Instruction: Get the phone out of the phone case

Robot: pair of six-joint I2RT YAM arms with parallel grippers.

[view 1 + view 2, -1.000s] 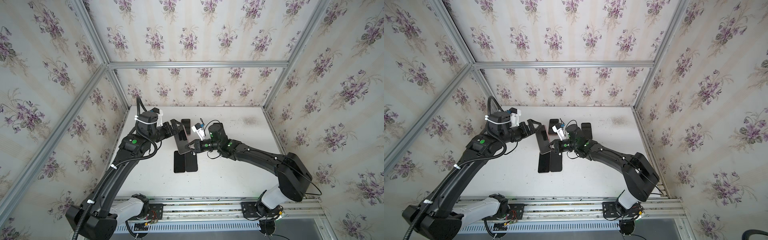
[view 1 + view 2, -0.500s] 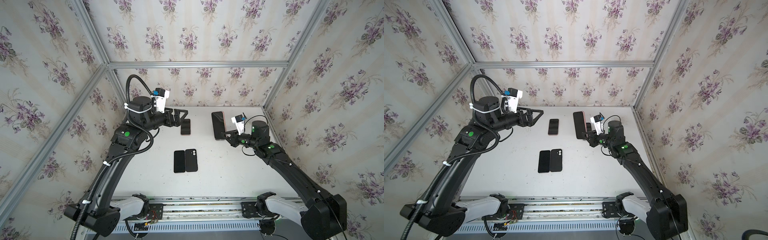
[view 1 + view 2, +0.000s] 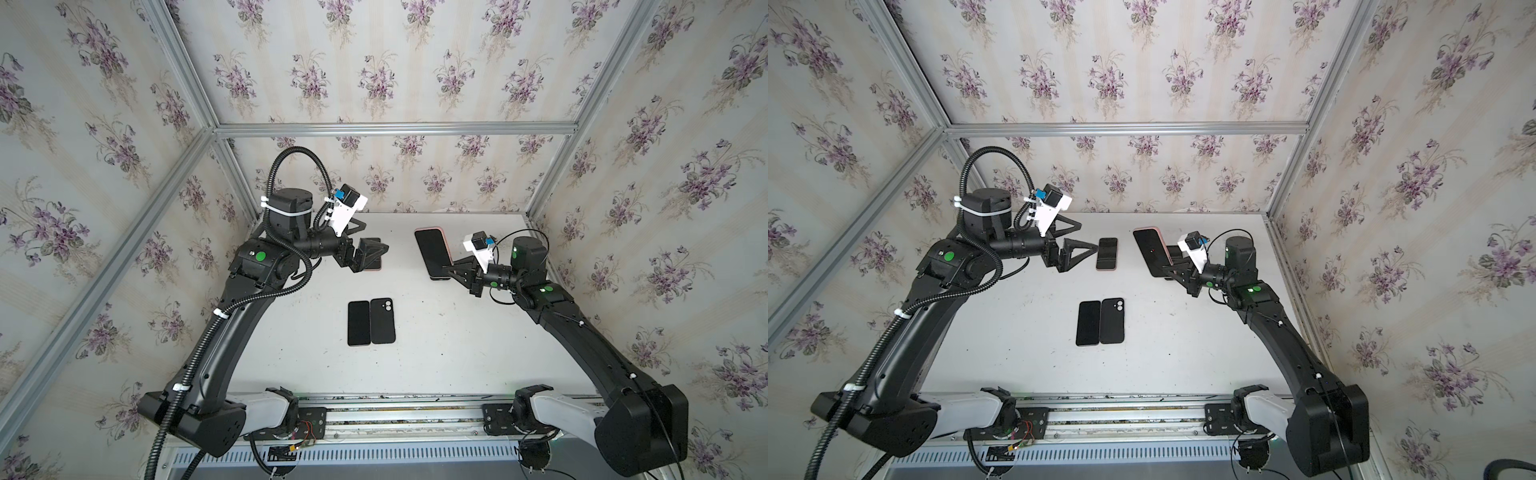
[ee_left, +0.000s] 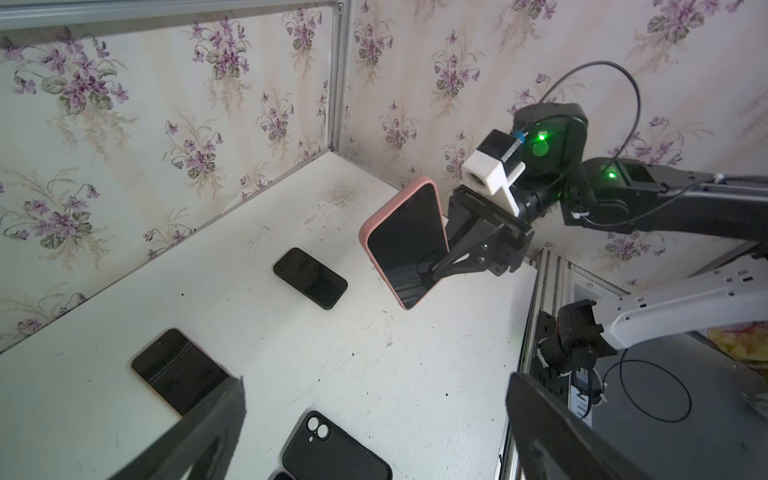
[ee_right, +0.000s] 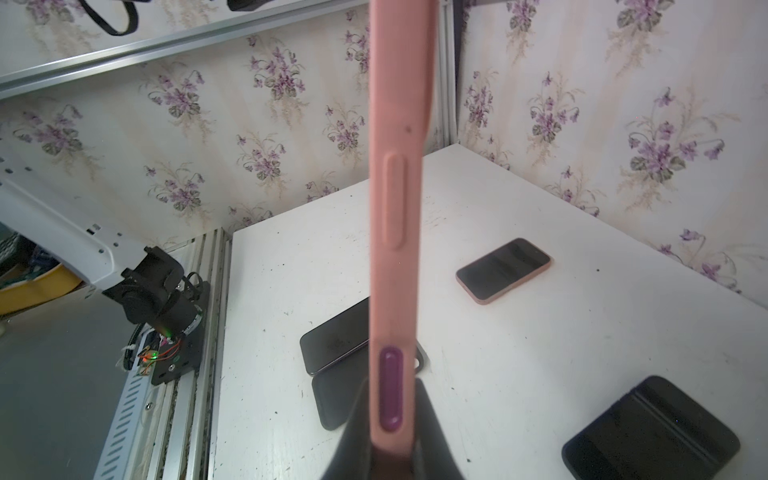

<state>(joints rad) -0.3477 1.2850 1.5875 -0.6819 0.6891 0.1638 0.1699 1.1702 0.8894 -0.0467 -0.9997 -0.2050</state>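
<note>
My right gripper (image 3: 446, 270) (image 3: 1165, 272) is shut on the lower end of a phone in a pink phone case (image 3: 432, 251) (image 3: 1152, 254). It holds the phone tilted above the table's right side. The left wrist view shows its dark screen inside the pink rim (image 4: 405, 245). In the right wrist view the case's edge (image 5: 397, 187) stands between my fingers (image 5: 353, 419). My left gripper (image 3: 376, 237) (image 3: 1089, 237) (image 4: 374, 378) hangs open and empty over the back left.
A second pink-cased phone (image 3: 1106, 253) (image 5: 503, 268) lies at the back, just beyond my left gripper. A bare black phone (image 3: 358, 323) and an empty black case (image 3: 382, 321) lie side by side mid-table. Another dark phone (image 4: 309, 277) lies near the held one. Walls enclose the white table (image 3: 457, 353).
One second ago both grippers met at the pink-cased phone over mid-table. The right one has since carried it to the right, and the left has risen. Little moved in the last half second.
</note>
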